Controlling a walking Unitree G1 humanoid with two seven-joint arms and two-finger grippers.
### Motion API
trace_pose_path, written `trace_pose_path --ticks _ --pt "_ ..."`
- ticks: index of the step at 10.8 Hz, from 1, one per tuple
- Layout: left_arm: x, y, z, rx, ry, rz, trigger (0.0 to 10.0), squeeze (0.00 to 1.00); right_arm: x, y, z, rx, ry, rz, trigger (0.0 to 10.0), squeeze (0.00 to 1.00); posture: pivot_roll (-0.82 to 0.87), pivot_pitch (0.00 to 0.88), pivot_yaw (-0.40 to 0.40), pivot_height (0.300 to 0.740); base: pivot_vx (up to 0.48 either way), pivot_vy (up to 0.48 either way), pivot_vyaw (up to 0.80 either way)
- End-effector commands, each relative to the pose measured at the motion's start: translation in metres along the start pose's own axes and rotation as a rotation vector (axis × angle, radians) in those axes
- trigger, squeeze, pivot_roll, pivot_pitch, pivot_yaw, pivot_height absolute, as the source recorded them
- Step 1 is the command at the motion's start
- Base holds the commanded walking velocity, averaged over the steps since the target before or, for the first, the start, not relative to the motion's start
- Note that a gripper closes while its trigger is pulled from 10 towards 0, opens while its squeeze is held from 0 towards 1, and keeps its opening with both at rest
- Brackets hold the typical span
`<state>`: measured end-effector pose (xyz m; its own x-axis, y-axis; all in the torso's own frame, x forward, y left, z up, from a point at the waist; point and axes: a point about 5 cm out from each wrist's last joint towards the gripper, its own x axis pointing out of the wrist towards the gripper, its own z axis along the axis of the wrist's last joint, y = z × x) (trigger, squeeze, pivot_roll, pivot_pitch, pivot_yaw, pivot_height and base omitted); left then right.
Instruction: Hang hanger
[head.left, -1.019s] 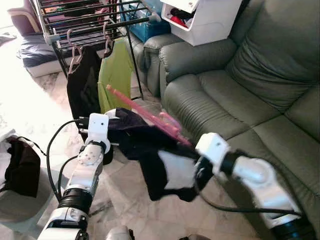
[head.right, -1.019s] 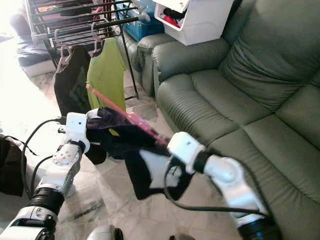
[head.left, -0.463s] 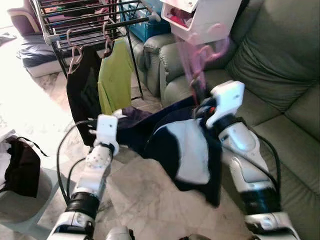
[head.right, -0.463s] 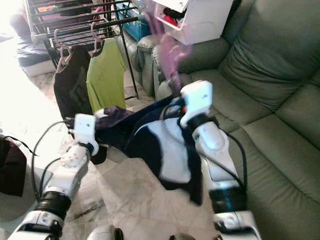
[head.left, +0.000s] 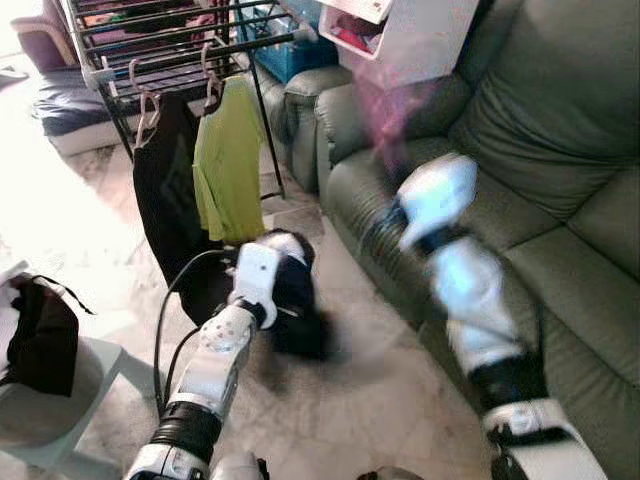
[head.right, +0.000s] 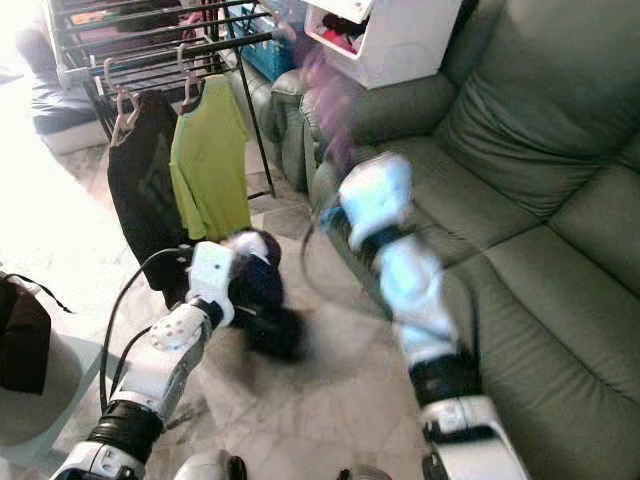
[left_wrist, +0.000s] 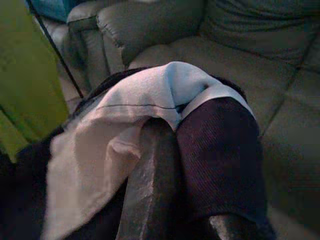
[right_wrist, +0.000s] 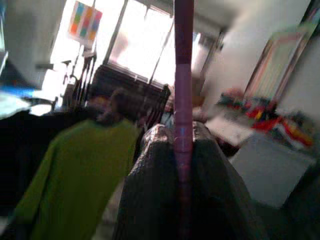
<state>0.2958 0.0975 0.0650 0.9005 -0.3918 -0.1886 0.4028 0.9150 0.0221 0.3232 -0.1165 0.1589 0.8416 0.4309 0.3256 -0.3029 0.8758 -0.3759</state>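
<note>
While the right arm is blurred in the head views, its wrist camera shows the right tool (right_wrist: 182, 150) pressed together on the pink hanger (right_wrist: 183, 65), whose straight bar runs out between the two dark fingers (right_wrist: 150, 185). That hanger appears as a pink smear (head.left: 385, 110) just in front of the green sofa (head.left: 540, 130), above its seat cushion. Over by the hanging shirts, the left tool (left_wrist: 185, 150) pinches a dark-and-white garment (left_wrist: 150, 105), which is draped over its fingers and bunched into a dark lump (head.left: 295, 300) low over the marble floor (head.left: 370, 400). Left of the sofa stands the drying rack (head.left: 180, 50), with a black shirt (head.left: 165, 190) and a lime-green shirt (head.left: 228, 160) hanging from its rails on hangers. A white storage bin (head.left: 410, 30) sits on the sofa's armrest end, close above the raised hanger. Between the sofa's front and the rack's legs lies open floor. A dark bag (head.left: 40, 335) rests on a pale stool well left of the sofa.
</note>
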Motion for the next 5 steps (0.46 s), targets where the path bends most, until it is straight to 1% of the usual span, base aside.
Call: trace_pose_path --ticks 1,2,3,4,5 --pt "0.000 0.001 0.009 0.018 -0.040 -0.008 0.0 0.00 0.002 -0.003 0.003 -0.009 -0.018 -0.017 10.0 0.00 -0.03 0.000 -0.008 0.740 0.000 0.000 0.00" --pt "-0.001 0.006 0.009 0.013 -0.035 0.022 0.0 0.00 -0.005 -0.011 -0.007 -0.006 0.027 -0.058 10.0 0.00 -0.03 0.000 -0.007 0.740 0.000 0.000 0.00" --pt "-0.002 0.012 0.013 0.023 -0.046 0.051 0.0 0.00 -0.016 -0.021 -0.020 -0.010 0.109 -0.106 10.0 0.00 -0.03 0.000 -0.004 0.740 0.000 0.000 0.00" --pt "-0.005 0.025 0.016 0.055 -0.059 0.150 0.0 0.00 -0.031 -0.027 -0.034 0.037 0.191 -0.173 10.0 0.00 -0.03 0.000 -0.005 0.740 0.000 0.000 0.00" --pt "-0.012 0.041 0.019 0.046 -0.094 0.269 0.0 0.00 -0.049 -0.027 -0.050 0.097 0.297 -0.249 10.0 0.00 -0.03 0.000 -0.005 0.740 0.000 0.000 0.00"
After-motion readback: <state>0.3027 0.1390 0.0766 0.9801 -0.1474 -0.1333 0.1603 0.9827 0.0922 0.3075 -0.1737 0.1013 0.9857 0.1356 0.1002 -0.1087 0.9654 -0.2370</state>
